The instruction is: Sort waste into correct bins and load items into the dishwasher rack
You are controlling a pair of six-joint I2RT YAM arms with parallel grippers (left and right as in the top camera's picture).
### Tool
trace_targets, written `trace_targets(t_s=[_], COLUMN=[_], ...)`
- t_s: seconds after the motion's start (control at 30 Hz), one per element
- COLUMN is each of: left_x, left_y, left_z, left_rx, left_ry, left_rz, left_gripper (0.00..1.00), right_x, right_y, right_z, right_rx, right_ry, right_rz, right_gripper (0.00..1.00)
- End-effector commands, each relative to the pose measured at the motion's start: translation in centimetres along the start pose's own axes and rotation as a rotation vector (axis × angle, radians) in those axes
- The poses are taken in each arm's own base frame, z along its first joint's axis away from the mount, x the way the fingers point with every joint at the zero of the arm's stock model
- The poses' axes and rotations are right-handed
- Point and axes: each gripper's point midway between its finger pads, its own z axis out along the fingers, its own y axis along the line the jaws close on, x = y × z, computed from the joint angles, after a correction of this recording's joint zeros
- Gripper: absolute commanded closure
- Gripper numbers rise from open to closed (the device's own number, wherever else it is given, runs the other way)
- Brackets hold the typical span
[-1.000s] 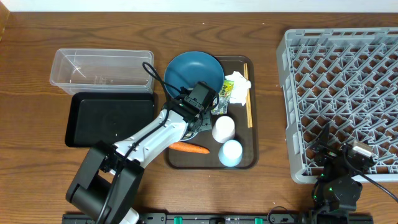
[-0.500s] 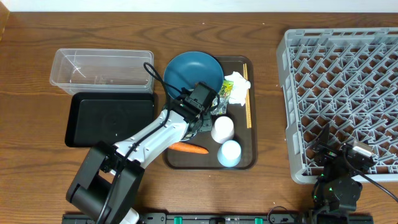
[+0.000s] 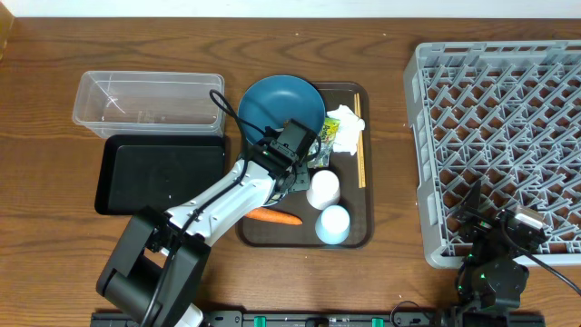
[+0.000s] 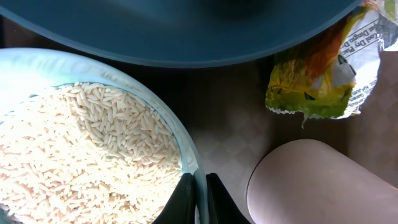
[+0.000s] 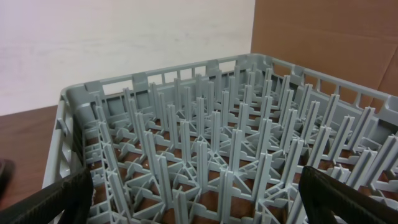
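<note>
L gripper (image 4: 198, 198) has shut since 1 s back. Its fingers now pinch the rim of the bowl (image 4: 37, 68), one inside, one outside. Brown tray (image 3: 354, 204) and both cups have slid slightly left. Bowl holds rice (image 4: 81, 155), piled close to the rim. Plate (image 4: 186, 31) sits just behind the bowl, over the tray's far-left corner. Also on the tray: wrapper (image 4: 323, 74), tissue (image 3: 345, 118), chopsticks (image 3: 362, 150), carrot (image 3: 275, 216), near cup (image 4: 305, 180), 2nd cup (image 3: 332, 222). Black tray (image 3: 162, 173) and clear tub (image 3: 150, 102) are left of it, one behind the other. R gripper (image 5: 196, 186) is spread wide, facing the rack (image 3: 499, 136).
</note>
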Motion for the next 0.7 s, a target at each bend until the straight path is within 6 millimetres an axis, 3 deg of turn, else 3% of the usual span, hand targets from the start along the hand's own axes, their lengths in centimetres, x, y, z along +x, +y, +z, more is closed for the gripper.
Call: trace_targets(t_s=[0.0,0.47,0.67], left_x=[-0.8,-2.7,-2.6], left_y=[-0.1,-1.5,-1.4], left_z=[-0.6,-6.2,-7.1], left_rx=[0.002,0.107,0.112], left_ry=[-0.023,-0.148,-0.154], left_rz=[-0.008,-0.015,-0.015], left_gripper=[0.94,0.94,0.94], right_x=[0.0,0.0,0.0], right_y=[0.1,0.1,0.1], right_z=[-0.1,-0.1,-0.1], right_rx=[-0.008,-0.008,-0.008], right_ry=[0.007,0.007,0.007], right_rz=[-0.006,-0.006,-0.006], right_gripper=[0.01,0.01,0.01])
